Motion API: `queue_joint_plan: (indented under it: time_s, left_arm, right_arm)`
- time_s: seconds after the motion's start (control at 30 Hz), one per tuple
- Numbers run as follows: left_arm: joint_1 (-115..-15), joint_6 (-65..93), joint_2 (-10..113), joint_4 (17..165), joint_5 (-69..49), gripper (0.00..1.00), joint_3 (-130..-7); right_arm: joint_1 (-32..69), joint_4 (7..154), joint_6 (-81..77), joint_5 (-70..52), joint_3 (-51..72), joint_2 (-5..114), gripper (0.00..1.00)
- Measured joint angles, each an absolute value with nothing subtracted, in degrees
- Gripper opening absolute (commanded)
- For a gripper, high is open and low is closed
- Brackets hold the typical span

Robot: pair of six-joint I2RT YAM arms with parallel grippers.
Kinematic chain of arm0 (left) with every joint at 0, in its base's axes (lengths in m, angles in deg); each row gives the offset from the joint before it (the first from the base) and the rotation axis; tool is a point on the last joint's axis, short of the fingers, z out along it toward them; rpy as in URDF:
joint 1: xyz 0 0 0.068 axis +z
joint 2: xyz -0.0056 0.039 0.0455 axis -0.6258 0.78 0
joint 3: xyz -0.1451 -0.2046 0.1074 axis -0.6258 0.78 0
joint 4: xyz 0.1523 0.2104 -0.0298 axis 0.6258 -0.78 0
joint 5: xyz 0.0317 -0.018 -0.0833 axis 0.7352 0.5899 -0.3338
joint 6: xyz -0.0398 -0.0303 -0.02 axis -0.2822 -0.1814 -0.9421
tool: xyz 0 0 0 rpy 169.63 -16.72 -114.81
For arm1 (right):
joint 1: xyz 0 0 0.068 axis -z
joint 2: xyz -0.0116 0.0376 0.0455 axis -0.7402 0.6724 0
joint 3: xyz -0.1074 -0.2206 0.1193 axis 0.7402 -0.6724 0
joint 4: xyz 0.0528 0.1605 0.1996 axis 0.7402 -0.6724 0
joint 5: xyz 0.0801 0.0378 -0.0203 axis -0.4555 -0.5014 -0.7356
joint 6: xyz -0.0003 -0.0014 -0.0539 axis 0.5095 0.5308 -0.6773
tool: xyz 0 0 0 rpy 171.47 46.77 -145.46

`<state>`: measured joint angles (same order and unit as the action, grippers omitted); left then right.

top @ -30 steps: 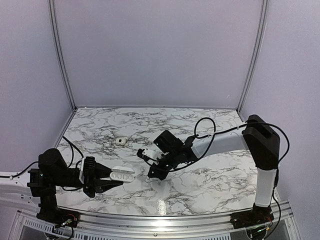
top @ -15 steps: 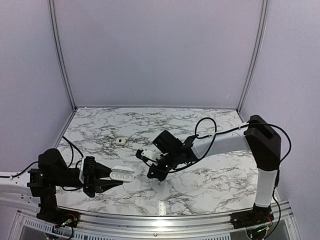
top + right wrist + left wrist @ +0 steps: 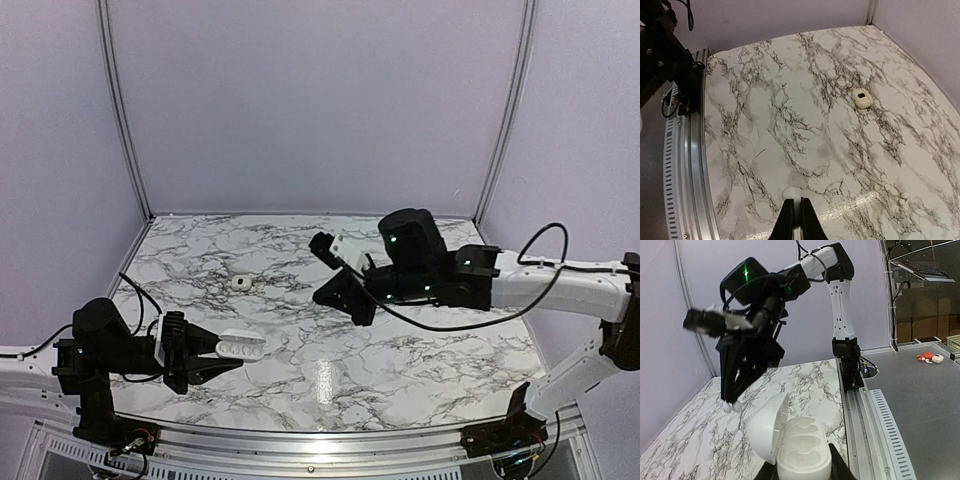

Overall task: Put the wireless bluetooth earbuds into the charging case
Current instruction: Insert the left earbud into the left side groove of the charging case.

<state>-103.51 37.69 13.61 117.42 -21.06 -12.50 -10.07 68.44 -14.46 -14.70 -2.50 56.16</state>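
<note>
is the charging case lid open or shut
Open. In the left wrist view the charging case has its lid swung aside, both sockets exposed.

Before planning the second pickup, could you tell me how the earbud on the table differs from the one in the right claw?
The loose earbud lies untouched on the marble table; the held earbud is pinched in the shut right claw, well above it. The loose earbud shows a dark spot; the held earbud is partly hidden by the claw. Both are small, white, rounded, and outside the open charging case.
</note>
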Motion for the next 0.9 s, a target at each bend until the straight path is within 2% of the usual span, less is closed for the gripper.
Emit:
queue_joint_plan:
  time_s: [0.17, 0.3, 0.67, 0.9]
  left_arm:
    - [-103.51, 37.69, 14.2, 117.44, -21.54, 0.0, -12.5]
    - [-103.51, 37.52, 16.1, 117.37, -22.17, 0.0, -12.54]
    - [-103.51, 34.96, 17.3, 117.42, -22.55, 0.0, -13.63]
    - [-103.51, 33.63, 17.08, 117.42, -22.52, 0.0, -13.63]
  right_arm:
    - [-12.0, 69.75, -16.78, -14.33, -3.94, 44.93, 0.0]
    - [-17.59, 71.11, -18.74, -13.12, -2.52, 40.78, 0.0]
    - [-33.72, 73.38, -23.75, -4.58, 7.1, 50.79, 0.0]
    - [-36.52, 73.95, -25.39, -0.1, 7.67, 56.23, 0.0]
